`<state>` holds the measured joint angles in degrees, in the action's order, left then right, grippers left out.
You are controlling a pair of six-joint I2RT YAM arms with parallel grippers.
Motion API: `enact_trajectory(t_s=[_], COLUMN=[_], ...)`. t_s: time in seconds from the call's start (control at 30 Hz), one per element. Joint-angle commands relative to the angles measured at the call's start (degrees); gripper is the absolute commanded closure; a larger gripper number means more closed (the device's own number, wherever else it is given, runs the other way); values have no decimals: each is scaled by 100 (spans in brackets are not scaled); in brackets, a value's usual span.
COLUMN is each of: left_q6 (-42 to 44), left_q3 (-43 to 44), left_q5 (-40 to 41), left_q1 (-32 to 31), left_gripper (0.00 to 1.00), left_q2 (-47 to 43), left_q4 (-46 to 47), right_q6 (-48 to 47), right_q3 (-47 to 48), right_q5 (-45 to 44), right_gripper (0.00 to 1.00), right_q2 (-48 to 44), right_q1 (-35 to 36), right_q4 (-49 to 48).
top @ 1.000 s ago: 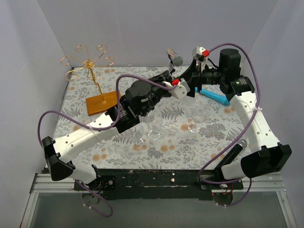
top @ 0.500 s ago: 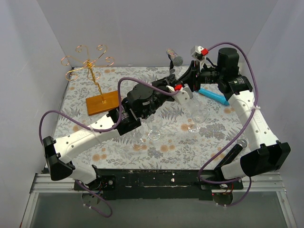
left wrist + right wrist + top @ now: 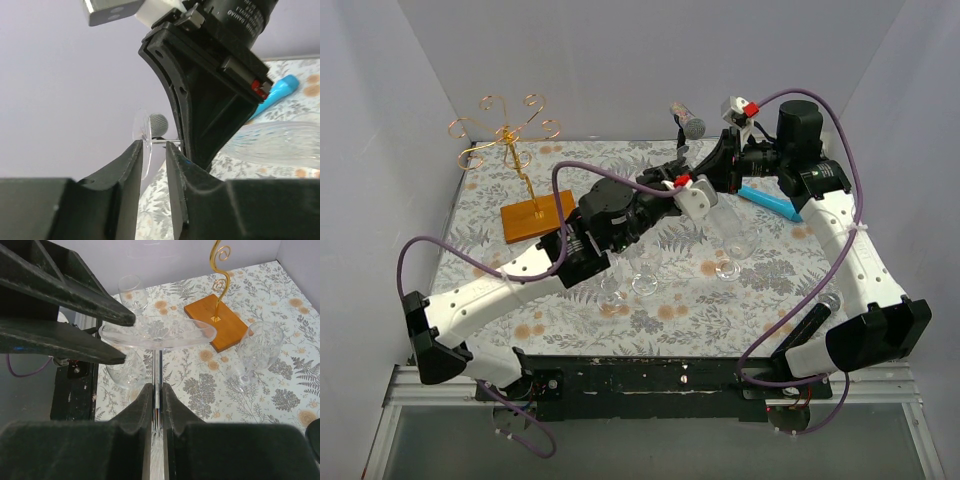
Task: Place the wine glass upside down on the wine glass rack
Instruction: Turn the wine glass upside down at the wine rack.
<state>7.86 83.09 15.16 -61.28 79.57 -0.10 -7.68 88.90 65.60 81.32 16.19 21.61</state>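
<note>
Wine glass [image 3: 157, 332]: right gripper [image 3: 157, 388] is clamping stem; left gripper [image 3: 153, 146] is standing slightly apart around foot; rack [image 3: 535, 220] is standing well apart, unused.

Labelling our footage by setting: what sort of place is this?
Probably a robotics lab booth: plain walls box in a cloth-covered table, two robot arms bolted at its edge, wine glass rack as prop.

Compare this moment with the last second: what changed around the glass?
The right gripper closed on the wine glass, pinching its stem. The left gripper, shut a second ago, eased its jaws apart around the glass's foot, and its arm shifted slightly toward the arms' mounting edge. The wine glass rack and the other glasses on the table look unchanged.
</note>
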Motion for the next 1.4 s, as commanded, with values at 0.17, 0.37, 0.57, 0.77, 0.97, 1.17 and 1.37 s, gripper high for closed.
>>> enact_trajectory(t_s=[0.17, 0.37, 0.57, 0.77, 0.97, 1.17, 1.37], left_q6=[-2083, -4228, -6890, -9377, -11770, -12448, -12985], left_q3=[-284, -250, -73, -907, -1691, -1664, -1726], left_q5=[-444, -66, -2328, -4466, -5698, -5831, -5884], left_q1=[-25, 63, 1686, 3050, 3289, 3280, 3219], left_gripper=[29, 2, 2, 2, 2, 2, 13], left_q2=[-1030, -1584, -1857, -1823, -1384, -1032, -803], left_q4=[-253, -743, -1415, -257, 2196, 2900, 3227], right_q6=[-49, -417, -507, 248, 1091, 3004, 6161], right_q3=[-22, -101, -241, -558, -690, -1339, -1710], right_q5=[198, 426, 760, 1208, 1490, 1701, 1930], right_gripper=[97, 96, 96, 96, 96, 96, 96], right_q2=[-99, -160, -283, -459, -477, -459, 32], right_q1=[34, 34, 34, 43, 43, 51, 122], right_q4=[-341, -324, -867, -2254, -3222, -5678, -9706])
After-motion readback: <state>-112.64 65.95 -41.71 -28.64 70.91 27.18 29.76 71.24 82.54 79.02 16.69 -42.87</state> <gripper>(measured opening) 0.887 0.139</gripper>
